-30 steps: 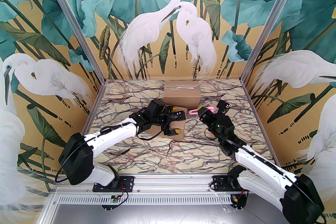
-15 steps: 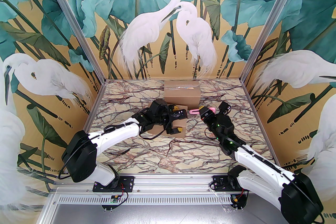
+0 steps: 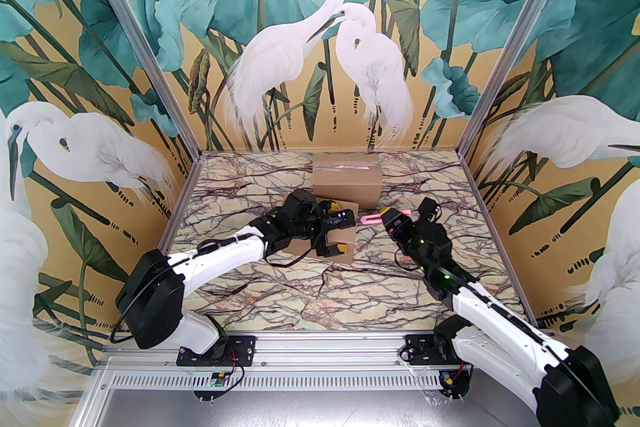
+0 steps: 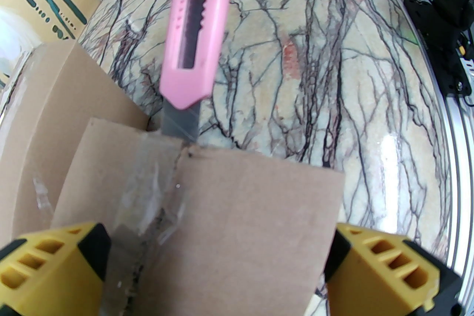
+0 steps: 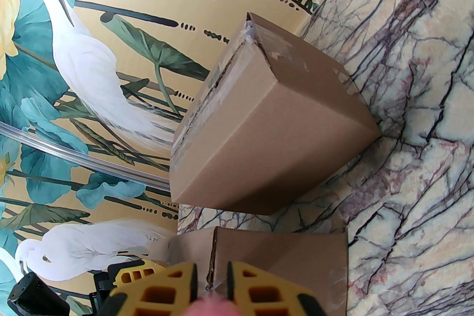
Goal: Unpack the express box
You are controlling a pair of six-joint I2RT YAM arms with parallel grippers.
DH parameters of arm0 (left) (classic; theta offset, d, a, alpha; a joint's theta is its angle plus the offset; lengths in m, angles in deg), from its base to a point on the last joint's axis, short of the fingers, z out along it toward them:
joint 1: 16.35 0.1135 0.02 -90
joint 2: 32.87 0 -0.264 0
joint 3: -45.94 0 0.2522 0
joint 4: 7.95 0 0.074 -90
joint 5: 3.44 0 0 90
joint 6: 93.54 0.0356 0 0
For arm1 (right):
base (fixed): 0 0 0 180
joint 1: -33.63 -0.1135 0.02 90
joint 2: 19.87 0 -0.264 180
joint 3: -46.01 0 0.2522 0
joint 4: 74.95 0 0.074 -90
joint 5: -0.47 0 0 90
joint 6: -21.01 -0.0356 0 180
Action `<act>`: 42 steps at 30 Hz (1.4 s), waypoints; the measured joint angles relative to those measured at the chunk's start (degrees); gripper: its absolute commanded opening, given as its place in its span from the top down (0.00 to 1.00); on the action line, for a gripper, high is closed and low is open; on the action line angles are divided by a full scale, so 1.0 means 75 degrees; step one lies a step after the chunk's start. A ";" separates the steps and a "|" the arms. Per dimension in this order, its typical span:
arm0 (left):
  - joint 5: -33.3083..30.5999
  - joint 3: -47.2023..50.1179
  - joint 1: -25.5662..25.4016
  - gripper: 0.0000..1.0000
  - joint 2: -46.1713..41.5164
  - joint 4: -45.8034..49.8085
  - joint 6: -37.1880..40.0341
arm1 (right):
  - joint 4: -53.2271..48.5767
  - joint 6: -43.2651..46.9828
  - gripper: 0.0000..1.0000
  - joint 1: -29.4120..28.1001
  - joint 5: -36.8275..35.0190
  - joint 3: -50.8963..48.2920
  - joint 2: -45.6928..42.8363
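Observation:
A small flat cardboard express box lies mid-table, and its taped top seam looks torn. My left gripper is open, one yellow finger at each side of the box; I cannot tell whether they touch it. My right gripper is shut on a pink utility knife. The knife points at the box, and its grey blade meets the box's right edge at the seam. In the right wrist view the box sits just past my right gripper.
A larger taped cardboard box stands right behind the small one, near the back wall; it also appears in the right wrist view. Painted walls close in the marble table on three sides.
The right gripper and knife shifted slightly right and toward me. The left gripper settled a little farther over the small box. Neither gripper changed its opening.

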 measured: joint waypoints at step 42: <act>0.0481 0.0396 0.0245 0.00 -0.0099 -0.0551 -0.0493 | 0.0192 -0.0160 1.00 0.1233 0.2789 0.0525 0.1218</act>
